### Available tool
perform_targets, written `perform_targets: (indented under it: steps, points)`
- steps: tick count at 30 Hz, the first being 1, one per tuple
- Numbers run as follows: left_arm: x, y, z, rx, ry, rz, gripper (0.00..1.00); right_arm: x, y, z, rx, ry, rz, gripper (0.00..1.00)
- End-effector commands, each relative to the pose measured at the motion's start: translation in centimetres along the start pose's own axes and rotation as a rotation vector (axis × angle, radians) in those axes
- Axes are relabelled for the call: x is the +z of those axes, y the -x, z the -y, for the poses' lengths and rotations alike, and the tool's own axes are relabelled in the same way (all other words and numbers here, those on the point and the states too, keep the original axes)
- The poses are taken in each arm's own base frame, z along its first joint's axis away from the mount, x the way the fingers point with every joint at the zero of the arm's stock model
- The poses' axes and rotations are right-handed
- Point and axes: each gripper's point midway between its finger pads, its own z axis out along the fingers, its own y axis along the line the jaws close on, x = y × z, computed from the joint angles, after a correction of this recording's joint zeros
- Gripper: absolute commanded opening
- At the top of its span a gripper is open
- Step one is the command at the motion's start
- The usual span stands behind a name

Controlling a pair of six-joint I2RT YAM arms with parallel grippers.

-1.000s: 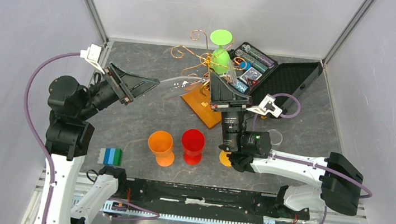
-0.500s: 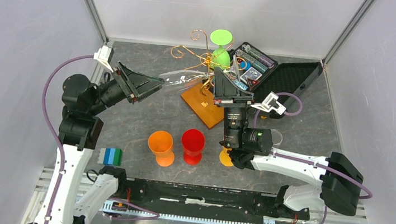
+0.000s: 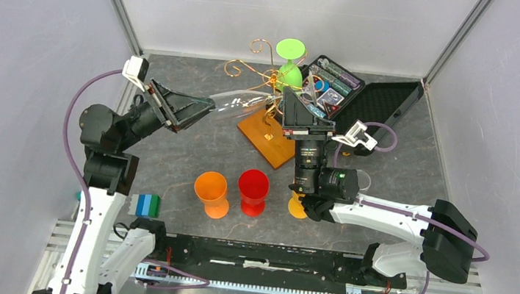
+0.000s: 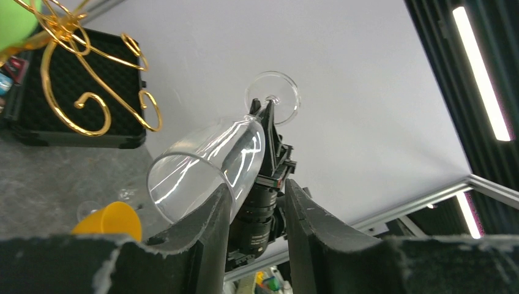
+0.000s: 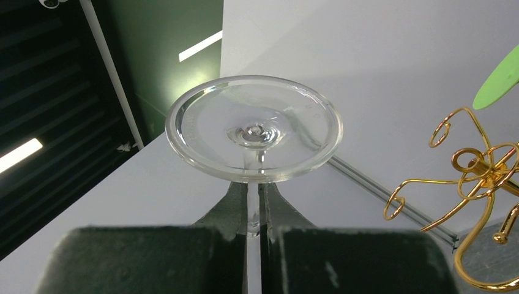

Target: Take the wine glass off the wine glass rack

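Note:
A clear wine glass [image 3: 241, 104] lies tilted in the air beside the gold wire rack [image 3: 251, 72], whose orange-brown wooden base [image 3: 269, 139] stands on the table. My right gripper [image 3: 287, 100] is shut on its stem, just below the round foot [image 5: 254, 128]. My left gripper [image 3: 206, 106] is open at the bowl's mouth. In the left wrist view the bowl [image 4: 211, 159] rests by the left finger [image 4: 217, 214], and the gap between the fingers [image 4: 257, 191] holds nothing. A green wine glass [image 3: 290, 68] hangs upside down on the rack.
An open black case [image 3: 384, 102] with coloured contents lies right of the rack. An orange cup [image 3: 211, 192], a red cup [image 3: 253, 189] and a yellow cup [image 3: 296, 209] stand near the front. A blue-green block [image 3: 145, 204] lies by the left arm's base.
My left arm has shifted slightly, its gripper closing at the bowl's mouth. My right gripper with the glass has shifted slightly toward the back.

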Motion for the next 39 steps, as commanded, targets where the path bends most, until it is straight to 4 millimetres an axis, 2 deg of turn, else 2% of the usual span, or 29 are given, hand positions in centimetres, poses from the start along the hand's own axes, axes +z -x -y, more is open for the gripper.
perform_targets:
  steps: [1, 4, 9, 16, 24, 25, 30, 35, 39]
  points:
    - [-0.7, -1.2, 5.1, -0.013, -0.177, -0.074, 0.39, -0.1, 8.7, -5.8, 0.364, 0.194, 0.284, 0.0]
    - [-0.6, -1.4, 5.3, -0.019, -0.182, -0.097, 0.38, -0.1, 8.5, -5.8, 0.376, 0.196, 0.274, 0.0]
    - [-0.2, -1.4, 4.7, -0.023, -0.17, -0.13, 0.28, 0.0, 8.0, -5.8, 0.389, 0.19, 0.249, 0.0]
    - [0.1, -1.2, 4.1, 0.0, -0.145, -0.132, 0.02, 0.0, 7.7, -5.4, 0.376, 0.172, 0.243, 0.0]
    - [0.2, -0.9, 4.3, 0.121, -0.128, -0.111, 0.02, 0.0, 7.6, -5.4, 0.344, 0.17, 0.234, 0.0]
    - [0.3, -0.8, 4.3, 0.133, -0.128, -0.108, 0.02, 0.0, 7.6, -5.4, 0.339, 0.169, 0.232, 0.03]
    - [0.7, 0.0, 4.7, 0.18, -0.135, -0.075, 0.02, -0.2, 7.6, -5.3, 0.302, 0.169, 0.221, 0.29]
    - [0.8, 1.0, 5.7, 0.237, -0.135, -0.023, 0.02, -0.4, 7.4, -6.0, 0.288, 0.209, 0.199, 0.42]
    - [0.8, 1.7, 7.0, 0.307, -0.127, 0.018, 0.02, -0.8, 8.1, -5.8, 0.276, 0.206, 0.201, 0.53]
